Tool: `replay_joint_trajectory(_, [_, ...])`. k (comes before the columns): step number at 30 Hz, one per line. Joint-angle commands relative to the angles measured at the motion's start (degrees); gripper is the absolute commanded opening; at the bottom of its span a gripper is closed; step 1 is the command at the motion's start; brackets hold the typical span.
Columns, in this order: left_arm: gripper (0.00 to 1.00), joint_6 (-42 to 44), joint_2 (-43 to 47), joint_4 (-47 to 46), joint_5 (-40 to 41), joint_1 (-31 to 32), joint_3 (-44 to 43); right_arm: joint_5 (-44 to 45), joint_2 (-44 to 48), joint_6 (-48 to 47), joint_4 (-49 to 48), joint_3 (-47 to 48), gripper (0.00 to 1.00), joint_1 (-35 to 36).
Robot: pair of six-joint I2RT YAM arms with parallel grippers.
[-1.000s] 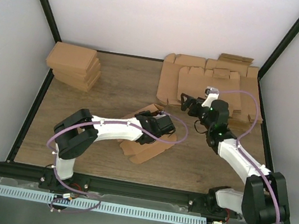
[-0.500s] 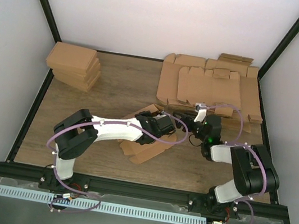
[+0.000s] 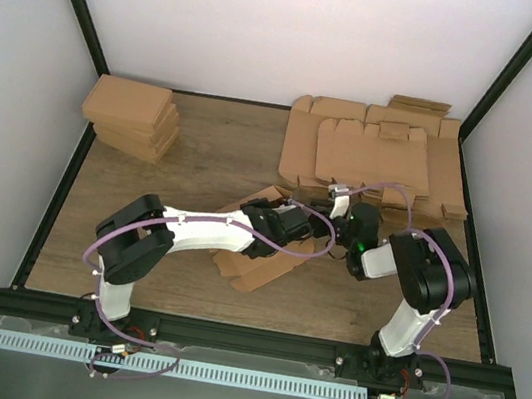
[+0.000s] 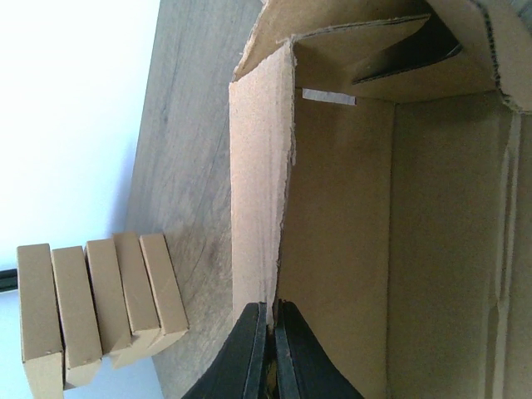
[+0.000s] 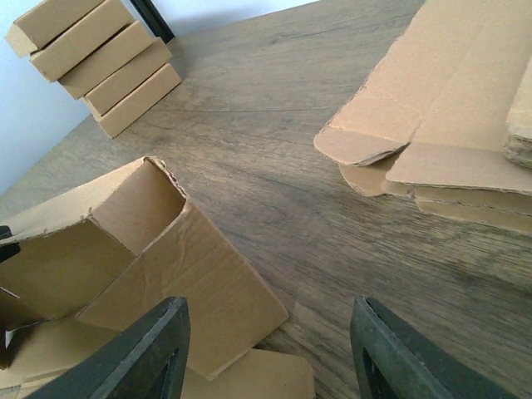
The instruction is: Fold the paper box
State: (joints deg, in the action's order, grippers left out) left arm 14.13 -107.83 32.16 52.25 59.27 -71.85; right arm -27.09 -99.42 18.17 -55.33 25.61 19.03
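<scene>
— Two grippers are shown at mid-table; how is the left gripper set?

— It is seen closed, its fingers pinched on the lower edge of an upright wall of the paper box. In the left wrist view that wall is seen almost edge-on, running from the fingertips up to a raised corner flap.

— Where is the paper box placed?

— It is laid on the wooden table, roughly at the centre, between the two wrists in the top view. It is only partly erected: walls are raised at the far end, while a flat flap is spread on the table on the near side.

— How is the right gripper held?

— Its fingers are set apart, and nothing is clasped. The gripper is lowered just beside the box. A sloping panel and a flat flap are seen by the left-hand finger of that view, and bare table is seen between the fingers. Whether that finger touches the cardboard cannot be told.

— What else is marked?

— A stack of folded boxes is set at the far left corner, well apart from the box. Overlapping flat cardboard sheets are spread at the far right, near the right arm.
</scene>
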Motion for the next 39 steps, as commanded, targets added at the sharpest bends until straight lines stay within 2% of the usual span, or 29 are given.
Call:
replay_joint_trajectory(1, [0.04,-0.1,0.2,1.0,-2.9,0.9,1.0,-1.8,-2.5,-3.6,-2.3,3.7,0.55,1.4])
replay_joint_trajectory(13, [0.04,0.1,0.2,0.7,-3.7,1.1,1.2,-5.7,-8.4,-6.3,-4.1,7.6,0.56,3.3])
replay_joint_trajectory(21, [0.04,0.5,0.4,0.4,-4.3,1.4,1.3,-6.6,-9.8,-8.4,-3.1,9.5,0.53,4.9])
replay_joint_trajectory(39, [0.04,0.8,1.4,0.2,-5.5,1.6,1.4,-15.5,-11.6,-9.7,-10.4,8.7,0.45,6.2])
